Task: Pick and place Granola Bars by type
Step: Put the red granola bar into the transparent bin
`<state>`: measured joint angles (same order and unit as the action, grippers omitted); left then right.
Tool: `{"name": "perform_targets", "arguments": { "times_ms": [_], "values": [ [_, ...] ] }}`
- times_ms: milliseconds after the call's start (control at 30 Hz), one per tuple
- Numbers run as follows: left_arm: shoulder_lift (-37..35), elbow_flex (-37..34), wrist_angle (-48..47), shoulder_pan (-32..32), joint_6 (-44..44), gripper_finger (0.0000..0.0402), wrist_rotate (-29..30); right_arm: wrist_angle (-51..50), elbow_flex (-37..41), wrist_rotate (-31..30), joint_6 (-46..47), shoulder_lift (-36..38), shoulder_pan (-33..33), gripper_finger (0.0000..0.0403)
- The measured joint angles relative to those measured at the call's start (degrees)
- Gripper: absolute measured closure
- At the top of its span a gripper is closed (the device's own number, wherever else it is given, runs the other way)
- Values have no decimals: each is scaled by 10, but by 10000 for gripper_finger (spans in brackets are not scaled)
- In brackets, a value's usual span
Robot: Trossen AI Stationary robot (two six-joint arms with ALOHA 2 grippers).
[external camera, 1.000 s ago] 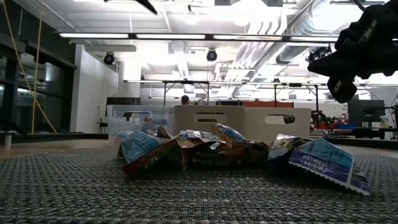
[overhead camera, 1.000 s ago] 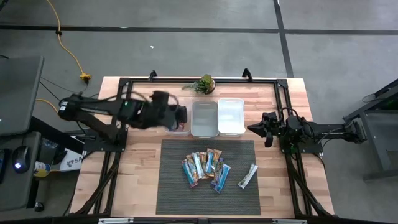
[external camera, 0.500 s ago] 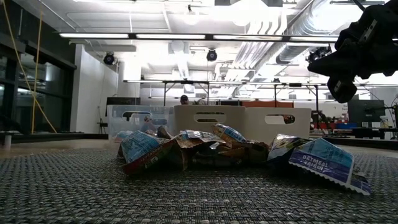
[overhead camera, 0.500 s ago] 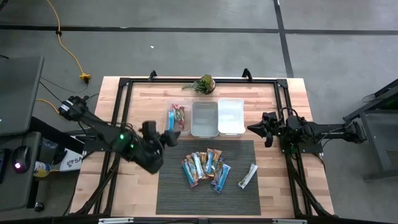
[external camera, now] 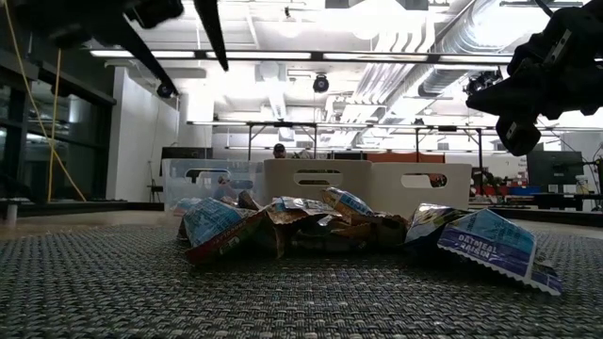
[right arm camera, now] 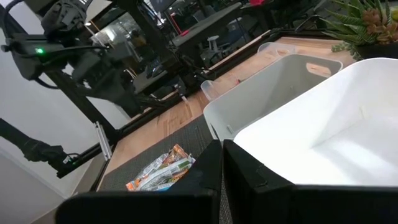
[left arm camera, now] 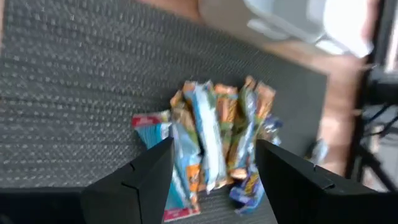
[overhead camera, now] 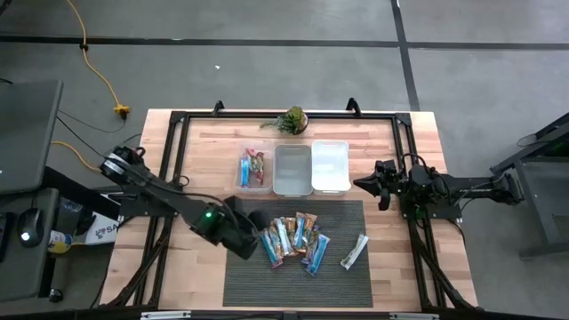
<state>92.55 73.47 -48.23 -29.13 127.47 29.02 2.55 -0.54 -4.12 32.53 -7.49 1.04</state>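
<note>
The granola bars (overhead camera: 295, 238) lie in a loose pile on the dark mat, wrappers blue, orange-brown and pink-red; the pile shows too in the low view (external camera: 283, 226) and the left wrist view (left arm camera: 211, 140). One white-silver bar (overhead camera: 354, 252) lies apart, to the pile's right. A few more bars (overhead camera: 254, 167) lie in the leftmost bin. My left gripper (overhead camera: 255, 241) is open above the pile's left end, and its two fingers (left arm camera: 149, 177) frame the pile without touching it. My right gripper (overhead camera: 367, 185) is shut and waits in the air right of the bins.
Three bins stand in a row behind the mat: left (overhead camera: 255, 182), middle (overhead camera: 292, 169), right (overhead camera: 330, 166). A small green plant (overhead camera: 291, 120) stands at the far edge. The dark mat (overhead camera: 249, 276) has bare room in front of the pile.
My left gripper has swung from above the leftmost bin toward the table's near edge and down, ending at the left end of the pile. Its fingers now reach into the top left of the low view. The right arm has kept still.
</note>
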Motion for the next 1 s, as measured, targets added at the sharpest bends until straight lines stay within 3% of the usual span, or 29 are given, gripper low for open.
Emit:
{"name": "perform_targets", "arguments": {
  "times_ms": [500, 767, 1000],
  "values": [
    [134, 1, 129, 48, -62, 179, -208, -1, 0, 0, 0, 0, 0, 402],
    [161, 1, 159, 47, -57, 179, -227, -1, 0, 0, 0, -1, 0, 402],
    [163, 1, 124, 47, -46, 179, -242, -1, 0, 1, 0, -4, 0, 402]
  ]
}}
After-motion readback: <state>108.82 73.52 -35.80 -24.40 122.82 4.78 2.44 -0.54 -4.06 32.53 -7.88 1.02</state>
